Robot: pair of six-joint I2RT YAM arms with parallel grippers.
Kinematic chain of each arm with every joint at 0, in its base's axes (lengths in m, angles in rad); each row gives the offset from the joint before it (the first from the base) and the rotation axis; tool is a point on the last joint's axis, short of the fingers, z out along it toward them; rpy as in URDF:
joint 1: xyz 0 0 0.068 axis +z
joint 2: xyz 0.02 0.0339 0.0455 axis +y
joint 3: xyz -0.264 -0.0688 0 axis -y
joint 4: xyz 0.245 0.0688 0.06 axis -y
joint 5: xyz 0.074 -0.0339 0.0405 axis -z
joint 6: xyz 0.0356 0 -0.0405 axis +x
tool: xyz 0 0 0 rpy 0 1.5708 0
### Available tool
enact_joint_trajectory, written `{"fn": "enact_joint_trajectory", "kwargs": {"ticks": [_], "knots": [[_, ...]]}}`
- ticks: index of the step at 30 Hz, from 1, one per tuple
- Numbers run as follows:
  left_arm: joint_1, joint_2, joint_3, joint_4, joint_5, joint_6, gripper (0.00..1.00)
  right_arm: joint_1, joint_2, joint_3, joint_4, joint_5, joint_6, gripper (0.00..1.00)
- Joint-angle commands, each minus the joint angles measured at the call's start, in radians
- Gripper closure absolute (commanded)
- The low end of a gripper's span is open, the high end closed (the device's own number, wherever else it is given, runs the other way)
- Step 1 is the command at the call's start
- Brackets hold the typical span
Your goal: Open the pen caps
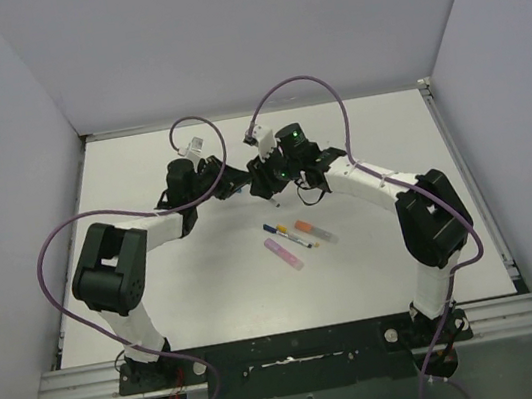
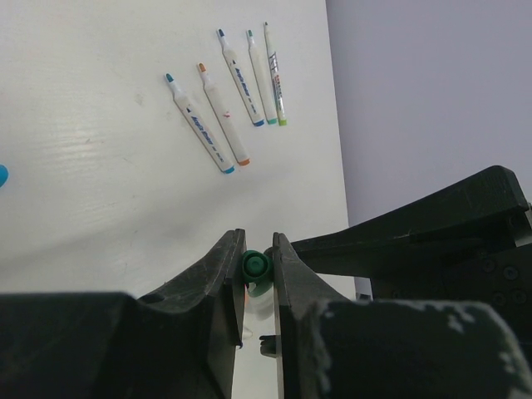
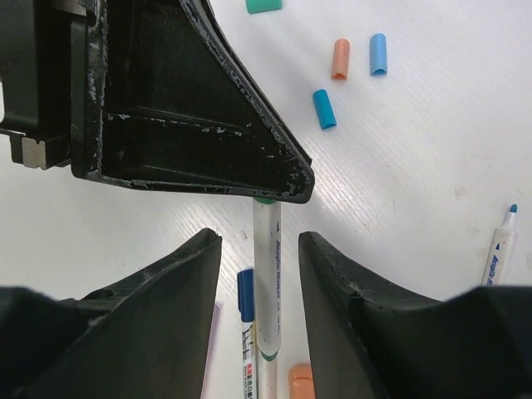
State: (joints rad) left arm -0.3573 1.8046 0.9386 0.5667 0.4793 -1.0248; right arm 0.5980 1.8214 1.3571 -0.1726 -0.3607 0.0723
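My left gripper (image 2: 258, 238) is shut on a green pen cap (image 2: 254, 266), pinched end-on between its fingertips. From that cap a white pen body (image 3: 268, 283) with a green end runs back between the open jaws of my right gripper (image 3: 259, 241), with a gap on each side. Both grippers meet above the table's middle, left gripper (image 1: 232, 187) facing right gripper (image 1: 266, 187). Loose pen caps lie on the table: teal (image 3: 264, 6), orange (image 3: 340, 58), light blue (image 3: 378, 54) and blue (image 3: 324, 109).
Several uncapped pen bodies (image 2: 237, 100) lie in a row near the table's edge. Below the grippers lie a blue-capped pen (image 1: 287, 237), an orange marker (image 1: 314, 230) and a pink one (image 1: 283, 253). Another uncapped pen (image 3: 499, 249) lies at the right.
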Motion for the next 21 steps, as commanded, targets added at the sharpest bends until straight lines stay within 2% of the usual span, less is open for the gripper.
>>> {"fn": "enact_joint_trajectory", "kwargs": {"ticks": [1, 10, 21], "knots": [[-0.003, -0.059, 0.009, 0.071, 0.015, -0.005, 1.0, 0.011, -0.036, 0.017, 0.034, -0.024, 0.007, 0.59], [-0.003, -0.065, 0.013, 0.074, 0.019, -0.011, 1.0, 0.011, -0.024, 0.023, 0.036, -0.024, 0.003, 0.66], [-0.003, -0.056, 0.008, 0.118, 0.039, -0.04, 1.0, 0.011, -0.002, 0.031, 0.038, -0.026, 0.003, 0.71]]}}
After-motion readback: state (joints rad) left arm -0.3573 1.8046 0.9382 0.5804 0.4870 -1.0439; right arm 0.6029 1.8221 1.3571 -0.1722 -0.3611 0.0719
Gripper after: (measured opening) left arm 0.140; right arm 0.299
